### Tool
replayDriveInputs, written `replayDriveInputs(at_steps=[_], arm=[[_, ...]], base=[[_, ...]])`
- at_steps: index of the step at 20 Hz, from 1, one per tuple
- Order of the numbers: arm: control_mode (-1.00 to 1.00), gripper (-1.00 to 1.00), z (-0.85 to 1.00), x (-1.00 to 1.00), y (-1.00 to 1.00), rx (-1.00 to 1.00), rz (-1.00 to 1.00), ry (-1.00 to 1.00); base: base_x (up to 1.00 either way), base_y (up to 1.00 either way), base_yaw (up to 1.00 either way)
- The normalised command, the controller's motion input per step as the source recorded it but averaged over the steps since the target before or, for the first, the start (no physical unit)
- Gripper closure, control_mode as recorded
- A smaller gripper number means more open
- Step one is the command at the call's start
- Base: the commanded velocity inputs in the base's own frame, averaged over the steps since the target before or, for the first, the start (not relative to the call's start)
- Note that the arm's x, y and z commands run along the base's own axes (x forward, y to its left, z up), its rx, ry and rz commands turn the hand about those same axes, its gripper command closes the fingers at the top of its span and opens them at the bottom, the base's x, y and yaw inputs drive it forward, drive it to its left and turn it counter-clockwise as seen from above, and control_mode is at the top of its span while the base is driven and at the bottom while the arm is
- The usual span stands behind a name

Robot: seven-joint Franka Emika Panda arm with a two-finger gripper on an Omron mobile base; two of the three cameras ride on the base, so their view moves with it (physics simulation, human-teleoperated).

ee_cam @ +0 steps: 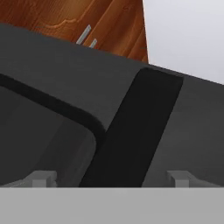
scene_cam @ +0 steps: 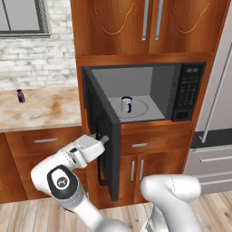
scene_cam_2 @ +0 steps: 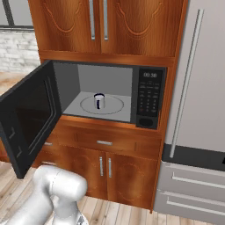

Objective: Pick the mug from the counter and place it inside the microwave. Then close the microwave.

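Note:
The white mug (scene_cam: 126,104) (scene_cam_2: 99,101) with its dark blue handle stands upright on the glass turntable inside the black microwave (scene_cam: 188,90) (scene_cam_2: 149,97). The microwave's door (scene_cam: 113,149) (scene_cam_2: 28,118) is swung wide open to the left. My gripper (scene_cam: 104,139) (ee_cam: 111,179) is at the outer face of that door, open. In the hand view its two fingertips (ee_cam: 43,178) stand far apart, and the door's black bar handle (ee_cam: 140,127) runs between them, close in front. The beige counter (scene_cam: 41,111) lies left of the microwave.
A tiny dark purple bottle (scene_cam: 20,95) stands at the back of the counter. A steel fridge (scene_cam: 217,113) (scene_cam_2: 197,88) stands right of the microwave. Wooden cabinets (scene_cam: 136,27) (scene_cam_2: 101,26) are above it, drawers and doors below.

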Motion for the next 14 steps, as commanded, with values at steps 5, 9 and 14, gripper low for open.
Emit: replayDriveInputs(at_steps=[5, 9, 14], arm=[[-1.0, -1.0, 0.22, 0.06, -0.62, 0.0, 0.03, 0.09], [-1.0, -1.0, 0.01, 0.16, -0.68, 0.0, 0.0, 0.06], [-1.0, -1.0, 0.0, 0.37, -0.62, 0.01, -0.01, 0.07]], base=[[0.0, 0.0, 0.0], [0.0, 0.0, 0.0], [0.0, 0.0, 0.0]])
